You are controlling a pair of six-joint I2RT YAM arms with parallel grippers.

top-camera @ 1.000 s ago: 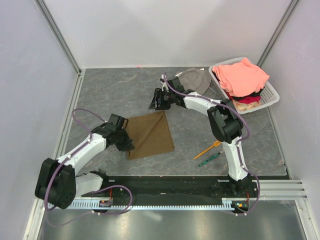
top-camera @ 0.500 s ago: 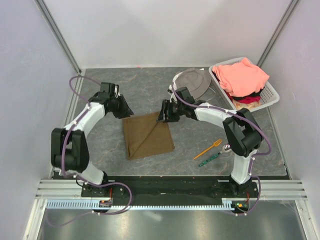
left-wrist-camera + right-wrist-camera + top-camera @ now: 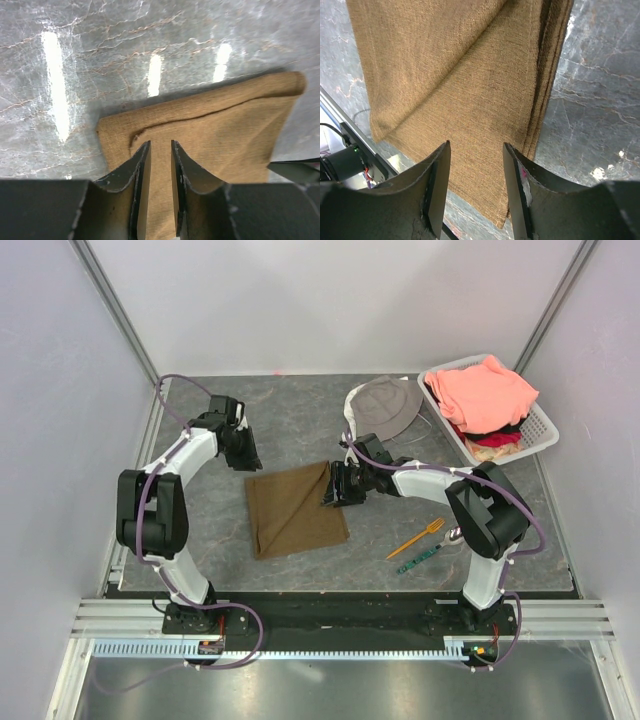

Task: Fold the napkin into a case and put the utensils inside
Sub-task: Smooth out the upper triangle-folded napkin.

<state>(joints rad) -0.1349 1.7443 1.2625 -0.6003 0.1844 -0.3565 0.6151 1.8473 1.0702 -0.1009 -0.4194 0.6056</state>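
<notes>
My left gripper [image 3: 160, 145] has jaws narrowly parted, empty; my right gripper [image 3: 476, 145] gapes over folded brown cloth napkin [image 3: 295, 508]. Risk — pinching single layer could unravel fold.

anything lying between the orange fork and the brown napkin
Nothing visible: bare tabletop separates the orange fork and the napkin. The right gripper is at the napkin's right edge, off that line.
</notes>
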